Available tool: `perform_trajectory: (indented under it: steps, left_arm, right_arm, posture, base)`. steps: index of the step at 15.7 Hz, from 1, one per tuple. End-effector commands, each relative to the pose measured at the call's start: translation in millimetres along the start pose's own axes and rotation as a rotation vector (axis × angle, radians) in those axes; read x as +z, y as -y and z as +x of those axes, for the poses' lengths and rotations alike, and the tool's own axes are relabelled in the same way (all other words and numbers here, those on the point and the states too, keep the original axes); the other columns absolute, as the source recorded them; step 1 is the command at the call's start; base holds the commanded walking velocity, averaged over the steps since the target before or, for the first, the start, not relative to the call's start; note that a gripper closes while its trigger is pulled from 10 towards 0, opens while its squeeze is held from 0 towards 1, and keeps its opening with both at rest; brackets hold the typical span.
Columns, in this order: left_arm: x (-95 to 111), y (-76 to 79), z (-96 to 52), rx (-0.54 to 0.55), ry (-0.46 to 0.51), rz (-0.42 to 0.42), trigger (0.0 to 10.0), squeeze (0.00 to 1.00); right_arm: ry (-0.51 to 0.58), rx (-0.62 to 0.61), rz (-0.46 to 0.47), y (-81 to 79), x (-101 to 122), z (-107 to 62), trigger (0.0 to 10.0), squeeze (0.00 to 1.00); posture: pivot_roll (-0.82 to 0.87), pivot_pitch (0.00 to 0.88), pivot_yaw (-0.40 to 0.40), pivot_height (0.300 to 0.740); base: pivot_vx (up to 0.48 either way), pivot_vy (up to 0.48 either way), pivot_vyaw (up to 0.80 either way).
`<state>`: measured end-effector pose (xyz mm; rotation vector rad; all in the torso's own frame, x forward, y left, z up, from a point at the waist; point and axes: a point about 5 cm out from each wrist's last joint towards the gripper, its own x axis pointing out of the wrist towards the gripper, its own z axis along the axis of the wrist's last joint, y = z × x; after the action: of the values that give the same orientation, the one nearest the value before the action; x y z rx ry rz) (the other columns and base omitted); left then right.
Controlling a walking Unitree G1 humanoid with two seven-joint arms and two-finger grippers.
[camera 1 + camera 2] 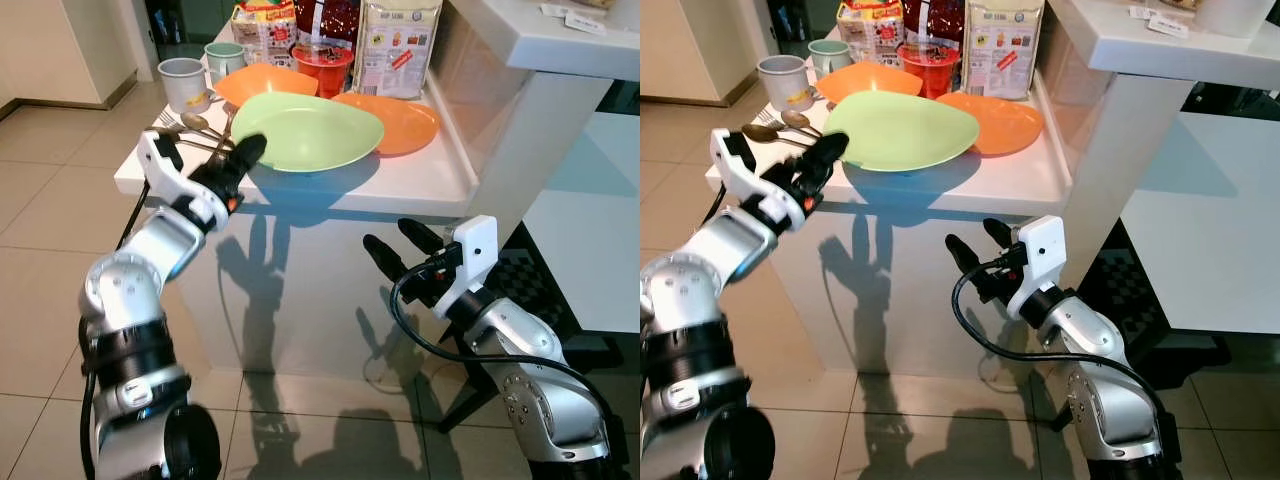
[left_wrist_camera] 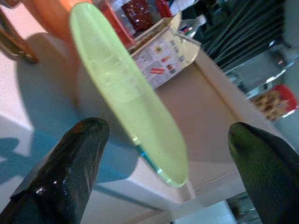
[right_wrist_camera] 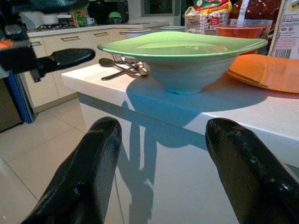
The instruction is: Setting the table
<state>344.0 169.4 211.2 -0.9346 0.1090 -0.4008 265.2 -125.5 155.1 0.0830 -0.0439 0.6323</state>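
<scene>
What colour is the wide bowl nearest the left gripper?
Light green bowl; the right wrist view shows it best, beside the left gripper.

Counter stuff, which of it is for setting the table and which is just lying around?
For the job: green plate, two orange plates, spoons and fork, two mugs, left claw at the green plate's rim.

Lying about: food packets, red tub.

Cutlery just beside green plate

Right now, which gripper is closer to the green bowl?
Left. The left gripper is open at the green bowl rim, up on the counter. The right gripper is open too, lower, in front of the counter's side.
</scene>
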Motion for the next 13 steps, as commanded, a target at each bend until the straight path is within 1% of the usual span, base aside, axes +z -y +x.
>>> perform_trajectory:
  steps: [1,2,3,4,7,9,13]
  left_arm:
    - [-3,1.1,7.2,-0.013,-0.032,-0.019,10.0,1.00]
    - [-4,0.0,8.9,-0.004,-0.043,-0.010,10.0,1.00]
    - [-7,-2.0,14.4,-0.002,-0.046,-0.017,10.0,0.39]
    - [-9,-4.6,20.1,0.006,-0.056,-0.035,10.0,0.00]
    - [-13,-9.0,26.8,0.027,-0.084,-0.021,10.0,0.00]
    - [-9,-9.3,32.0,0.018,-0.066,-0.038,10.0,0.00]
    - [-10,-12.6,44.7,0.025,-0.056,-0.055,10.0,0.00]
  right_arm:
    - [0.007,0.020,-0.005,-2.6,5,-1.0,10.0,0.00]
    - [0.006,0.021,-0.005,-2.7,4,-1.1,10.0,0.00]
    - [0.006,0.020,-0.004,-2.9,5,-1.1,10.0,0.00]
    - [0.007,0.017,-0.003,-2.8,5,-1.2,10.0,0.00]
    - [0.008,0.015,-0.002,-4.1,5,-2.5,10.0,0.00]
    - [0.006,0.010,0.002,-4.0,5,-3.8,10.0,0.00]
    - [0.002,0.004,-0.002,-2.7,6,-4.4,10.0,0.00]
  posture:
    - [-0.02,0.000,-0.018,0.740]
    - [-0.02,0.000,-0.018,0.740]
    - [-0.03,0.000,-0.014,0.740]
    - [-0.03,0.000,-0.012,0.740]
    - [-0.04,0.000,-0.001,0.740]
    - [-0.04,0.000,0.001,0.740]
    - [-0.05,0.000,0.004,0.740]
  base:
    - [0.000,0.000,0.00]
    - [0.000,0.000,0.00]
    - [0.000,0.000,0.00]
    - [0.000,0.000,0.00]
    - [0.000,0.000,0.00]
    - [0.000,0.000,0.00]
    - [0.000,0.000,0.00]
